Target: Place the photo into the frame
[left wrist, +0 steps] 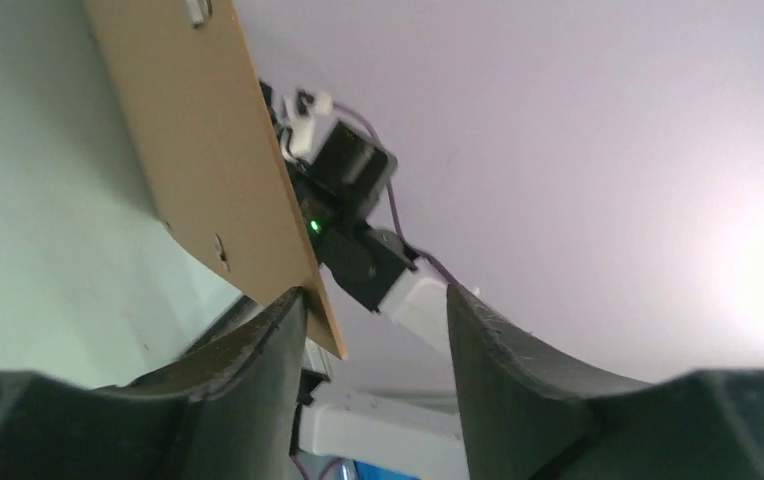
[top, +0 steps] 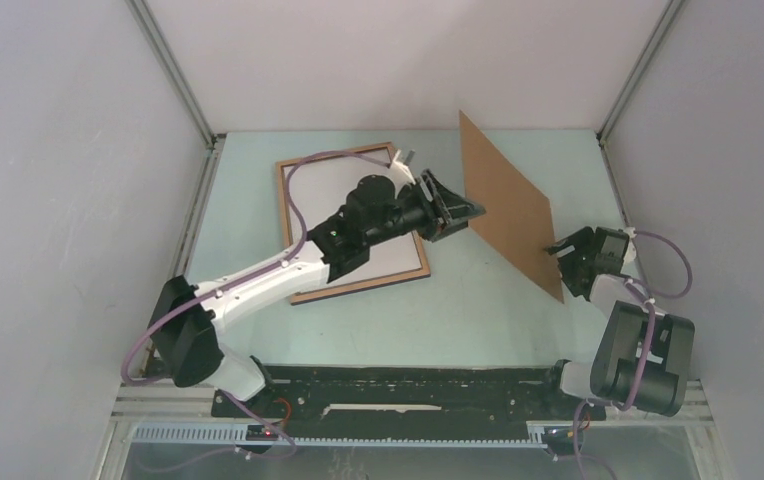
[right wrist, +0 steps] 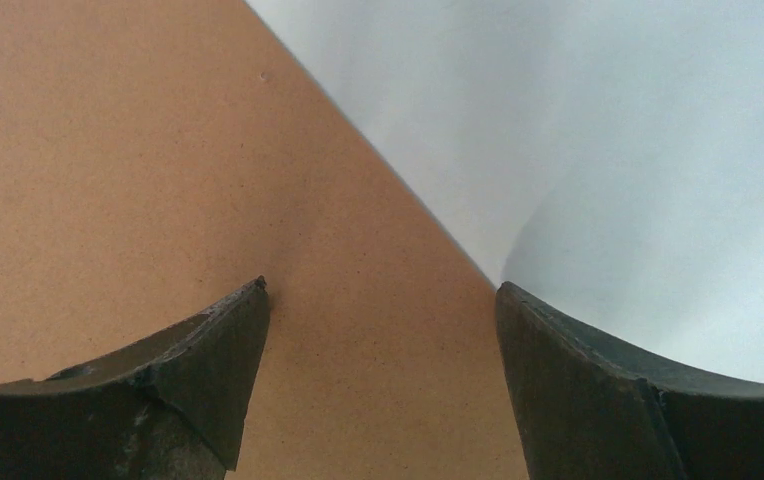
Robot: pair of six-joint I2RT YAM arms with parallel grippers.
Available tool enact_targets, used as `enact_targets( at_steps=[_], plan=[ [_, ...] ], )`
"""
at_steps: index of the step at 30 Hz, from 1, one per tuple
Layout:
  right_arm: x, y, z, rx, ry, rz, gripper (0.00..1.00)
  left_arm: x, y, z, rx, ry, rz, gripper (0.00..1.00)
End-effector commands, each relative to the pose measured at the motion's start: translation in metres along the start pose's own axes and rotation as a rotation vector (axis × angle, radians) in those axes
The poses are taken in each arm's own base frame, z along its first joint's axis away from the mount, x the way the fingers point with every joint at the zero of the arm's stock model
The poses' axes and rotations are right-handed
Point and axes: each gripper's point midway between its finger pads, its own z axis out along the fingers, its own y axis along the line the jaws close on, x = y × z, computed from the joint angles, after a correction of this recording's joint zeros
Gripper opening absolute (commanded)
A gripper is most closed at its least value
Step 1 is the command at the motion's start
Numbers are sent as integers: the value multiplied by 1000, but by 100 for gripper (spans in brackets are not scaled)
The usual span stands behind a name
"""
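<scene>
1. Viewing from the top: the photo (top: pixel 508 200) standing tilted right of centre above the desk (top: pixel 458 320), plain brown back turned to the camera, picture side hidden.
2. Lying flat at the far left of centre: the frame (top: pixel 398 277), brown wood face up, a pale panel (top: pixel 318 190) inside it, well apart from the photo.
3. Reaching across the frame to the right: the left end effector (top: pixel 473 208), tips just at the photo's left edge.
4. Sitting at the photo's near right edge: the right end effector (top: pixel 558 250).
5. Looking through the left wrist: the left end effector (left wrist: pixel 373 300) gaping open, the photo (left wrist: pixel 208 150) meeting one of the fingers (left wrist: pixel 268 340) with its corner, nothing clamped. Showing here alone: two small tabs (left wrist: pixel 220 245) on the brown back, and a green light (left wrist: pixel 311 226) glowing on the right arm (left wrist: pixel 348 170) behind the board.
6. Looking through the right wrist: the right end effector (right wrist: pixel 383 287) spread wide, the photo (right wrist: pixel 158 150) filling the left of the view as bare fibreboard, running behind one finger; contact impossible to judge.
</scene>
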Motion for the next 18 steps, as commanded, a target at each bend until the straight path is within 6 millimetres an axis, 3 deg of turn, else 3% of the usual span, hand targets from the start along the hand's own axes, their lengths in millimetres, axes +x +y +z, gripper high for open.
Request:
enact_targets(
  at_steps=[1,6,12,15,18],
  plan=[
    [81,-15,-15,7,333,8,89,43,8,8,-50,149,-7,61],
    [78,-14,-16,2,322,5,89,34,38,2,-181,89,64,63],
    [79,-13,-18,-2,321,-4,89,18,55,-4,-280,28,183,56],
    [77,-13,-19,-2,312,-17,90,8,68,-11,-349,-14,235,48],
    [75,-13,-21,-5,297,-34,90,1,77,-16,-373,-32,234,33]
  ],
)
